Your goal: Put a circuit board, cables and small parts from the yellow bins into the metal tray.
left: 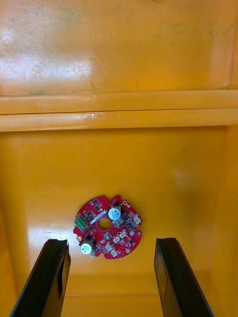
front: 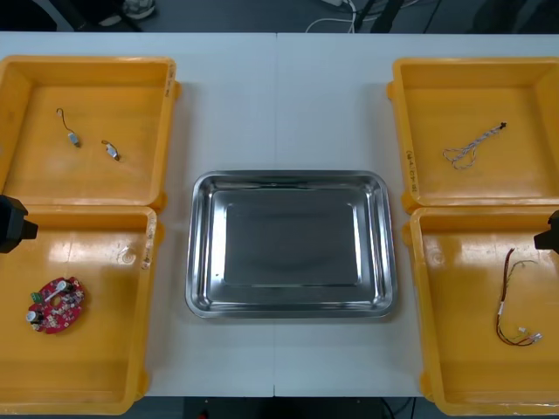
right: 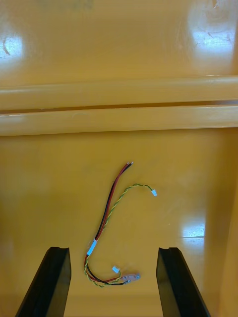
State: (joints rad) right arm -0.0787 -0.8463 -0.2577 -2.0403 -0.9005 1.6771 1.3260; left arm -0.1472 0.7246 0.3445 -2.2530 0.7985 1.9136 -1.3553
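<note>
A round red circuit board (front: 56, 305) lies in the near-left yellow bin (front: 105, 384); in the left wrist view the board (left: 107, 226) sits between and just beyond my open left gripper (left: 111, 277), well below the fingers. The left gripper (front: 13, 223) hangs at the table's left edge. A red and yellow cable (front: 511, 301) lies in the near-right yellow bin (front: 463, 367). In the right wrist view this cable (right: 110, 228) lies between the open fingers of my right gripper (right: 113, 280). The right gripper (front: 550, 234) hovers at the right edge. The bare shiny metal tray (front: 203, 262) sits mid-table.
The far-left yellow bin (front: 131, 175) holds two small metal parts (front: 72, 137) (front: 110, 150). The far-right yellow bin (front: 419, 140) holds a twisted blue and white cable (front: 472, 148). Bare table runs between the bins and the tray.
</note>
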